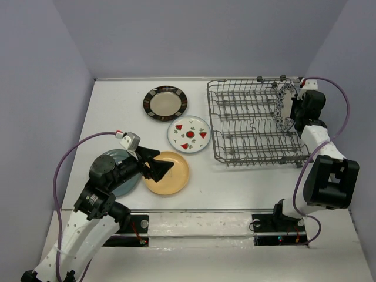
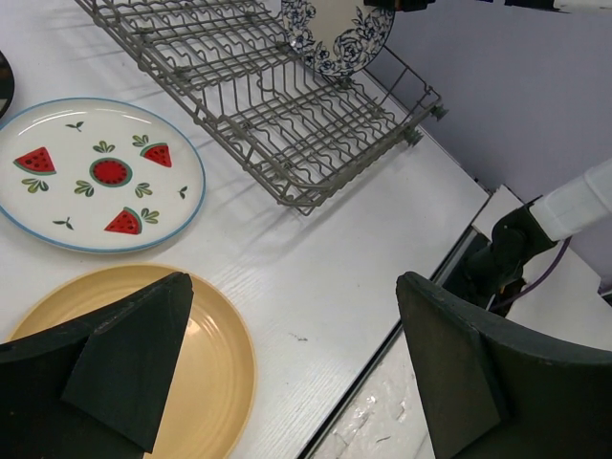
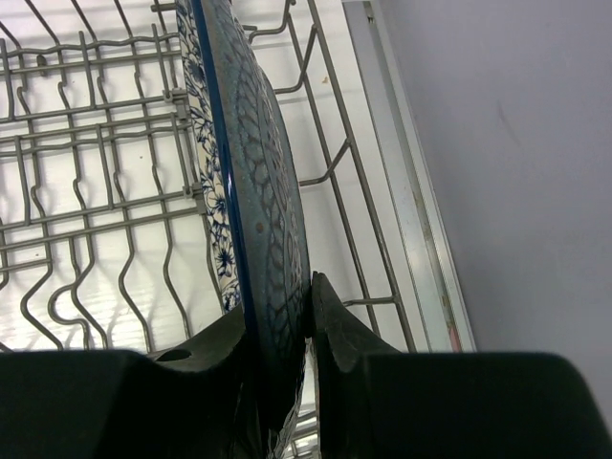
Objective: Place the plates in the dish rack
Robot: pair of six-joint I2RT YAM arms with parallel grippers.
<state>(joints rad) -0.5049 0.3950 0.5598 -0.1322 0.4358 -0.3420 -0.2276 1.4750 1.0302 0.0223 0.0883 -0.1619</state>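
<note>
White table [image 1: 235, 188], pale lavender walls [image 1: 194, 35] on three sides; that is all I have to work in. From overhead, the rack [image 1: 235, 111] sits at the far right corner of the table. The dark-rimmed plate [image 1: 165, 103] lies flat near the far edge, the fruit plate [image 1: 189, 134] is mid-table just left of the rack, and the yellow plate [image 1: 179, 176] is towards the near edge. The teal plate [image 1: 129, 185] is beside the yellow one on its left, partly under my left arm, and only the overhead view shows it.

My left gripper [image 1: 158, 165] hangs over the yellow plate with its jaws spread wide and nothing between them. The left wrist view shows that spread plainly, along with the watermelon slices painted on the fruit plate.

My right gripper [image 3: 287, 320] is clamped on the rim of the floral plate [image 3: 258, 191], which stands on edge at the right end of the rack. The right wrist view shows that pinch most clearly, one finger on each face. Whether the plate's lower edge is seated between tines I cannot tell.
</note>
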